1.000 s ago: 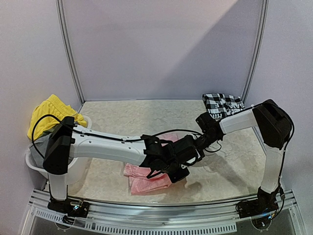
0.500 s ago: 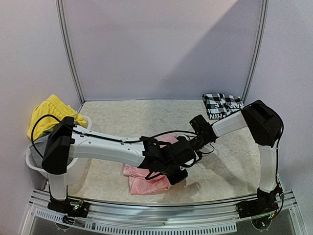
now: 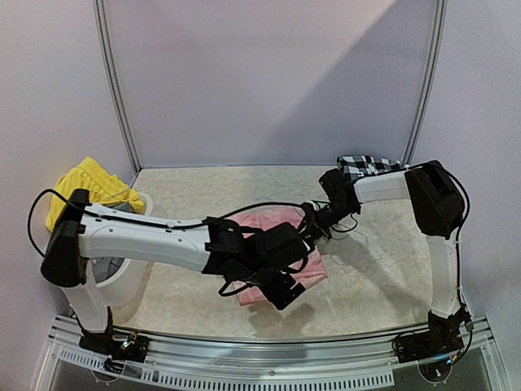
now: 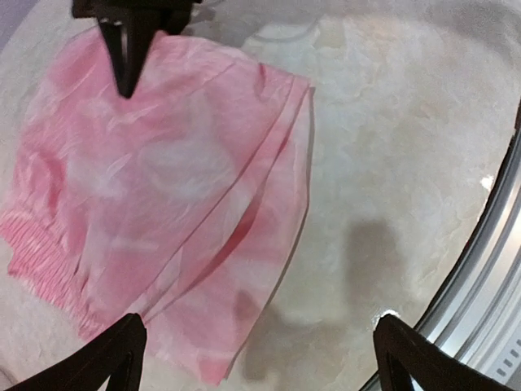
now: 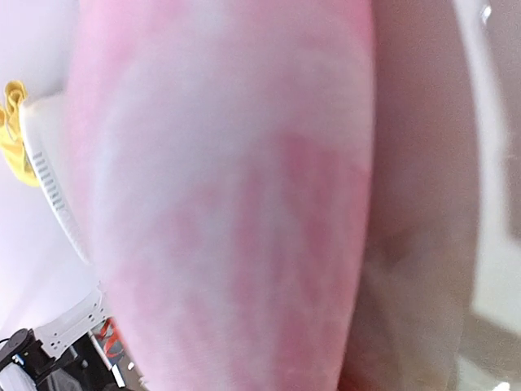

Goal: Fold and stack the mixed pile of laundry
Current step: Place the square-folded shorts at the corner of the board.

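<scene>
Marbled table, pink piece mid-table. Above it left gripper spread wide, holding nothing; right gripper pinched on its far edge, cloth filling right wrist view. Back right checked shirt; yellow one at basket left, left arm crossing it.

The pink garment is thin, soft cloth, matt, mottled pink and white, with a puckered elastic hem; the bench is a pale marbled sheet, smooth with a faint sheen; the rail at its near edge is bright, glossy metal; the left fingers are matt black plastic; the basket is smooth white plastic; the yellow garment is soft matt cloth.
</scene>
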Robot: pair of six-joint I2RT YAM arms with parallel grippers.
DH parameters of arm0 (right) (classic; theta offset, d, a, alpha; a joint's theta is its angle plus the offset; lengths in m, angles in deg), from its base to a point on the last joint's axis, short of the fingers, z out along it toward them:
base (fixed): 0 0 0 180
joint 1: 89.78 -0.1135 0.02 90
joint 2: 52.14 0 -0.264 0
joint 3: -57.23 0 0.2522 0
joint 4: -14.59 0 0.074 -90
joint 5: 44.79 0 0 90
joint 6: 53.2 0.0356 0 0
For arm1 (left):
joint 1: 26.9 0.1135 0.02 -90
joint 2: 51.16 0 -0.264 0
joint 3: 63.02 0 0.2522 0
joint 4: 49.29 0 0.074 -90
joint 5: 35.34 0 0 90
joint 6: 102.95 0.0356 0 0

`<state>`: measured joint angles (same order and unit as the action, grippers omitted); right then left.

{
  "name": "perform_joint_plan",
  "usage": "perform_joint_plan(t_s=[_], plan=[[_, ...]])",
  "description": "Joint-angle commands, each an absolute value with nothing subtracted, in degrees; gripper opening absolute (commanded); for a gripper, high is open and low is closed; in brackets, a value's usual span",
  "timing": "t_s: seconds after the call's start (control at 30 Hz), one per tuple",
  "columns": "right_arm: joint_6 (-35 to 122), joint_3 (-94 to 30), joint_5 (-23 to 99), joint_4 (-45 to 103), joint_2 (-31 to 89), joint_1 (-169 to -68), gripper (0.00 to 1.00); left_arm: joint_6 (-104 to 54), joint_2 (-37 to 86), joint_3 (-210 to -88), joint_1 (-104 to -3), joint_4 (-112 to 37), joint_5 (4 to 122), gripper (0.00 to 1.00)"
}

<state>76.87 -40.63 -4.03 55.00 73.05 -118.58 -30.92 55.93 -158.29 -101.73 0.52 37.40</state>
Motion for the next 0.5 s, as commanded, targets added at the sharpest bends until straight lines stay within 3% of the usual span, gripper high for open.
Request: perform_joint_plan(t_s=[0.0, 0.47], plan=[[69.1, -49.0, 3.2, 67.3, 75.9, -116.2, 0.0, -36.2, 47.5, -153.0, -100.1, 3.0, 29.9, 1.0], [59.5, -75.0, 18.2, 86.1, 84.6, -108.4, 0.0, -45.9, 29.5, -135.5, -98.6, 8.2, 26.3, 0.99]])
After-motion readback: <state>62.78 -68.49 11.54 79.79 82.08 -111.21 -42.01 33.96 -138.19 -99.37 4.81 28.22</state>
